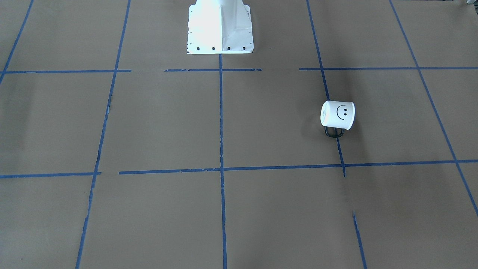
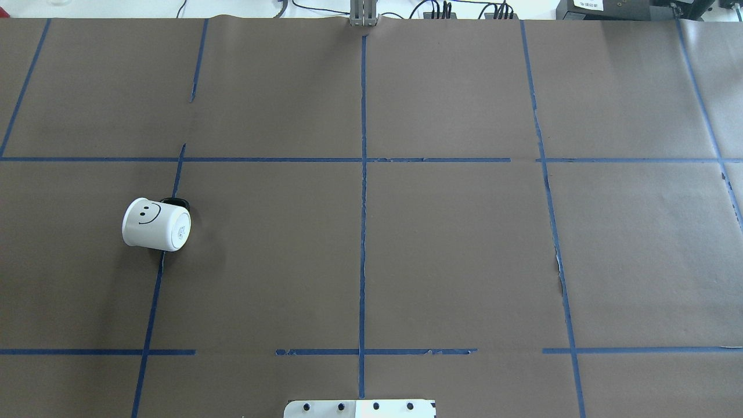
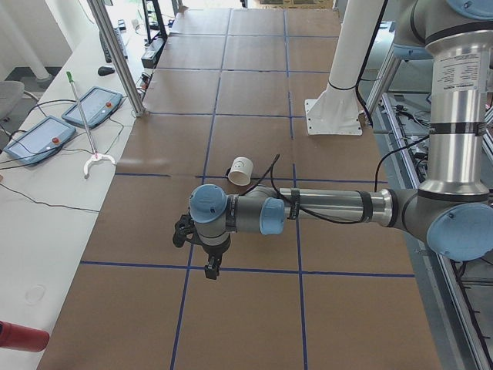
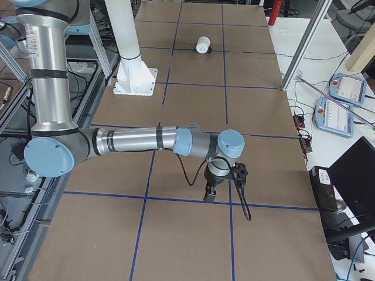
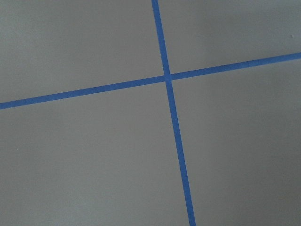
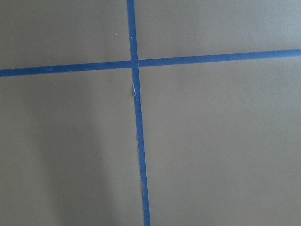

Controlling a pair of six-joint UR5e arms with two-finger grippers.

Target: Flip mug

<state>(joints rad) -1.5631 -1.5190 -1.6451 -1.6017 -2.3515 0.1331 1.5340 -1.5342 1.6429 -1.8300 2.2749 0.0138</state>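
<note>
While both arms reach out low over opposite ends, brown paper [image 2: 453, 255] covers the whole table, marked into large squares by strips of blue tape [image 2: 363, 232] that are torn and gapped in places. A white pedestal [image 1: 219, 28] is bolted at the middle of the robot's edge. Along the far side runs a white bench [image 3: 46, 231] carrying two control pendants [image 3: 92, 105], loose cables and a white reaching stick [image 3: 81, 116] with a green tip. A slanted metal post [image 3: 115, 54] rises at the table's edge, and a black monitor [image 4: 354, 175] stands by the right end.

The mug [image 2: 155, 224] lies on its side on the robot's left half of the table, resting across one tape line. It is small and white, with a black smiley face on the side turned upward. Its flat base points toward the table's centre and its mouth toward the left end. Its thin black handle [image 2: 176, 203] sticks out on the side away from the robot, low against the paper.

The left gripper [image 3: 209, 266] points down above a tape line near the left end, well apart from the mug. The right gripper [image 4: 209, 196] hangs likewise near the right end. Both show only in the side views, so whether their jaws are spread or pressed together cannot be told. Each wrist camera looks down on paper and a crossing of tape.
</note>
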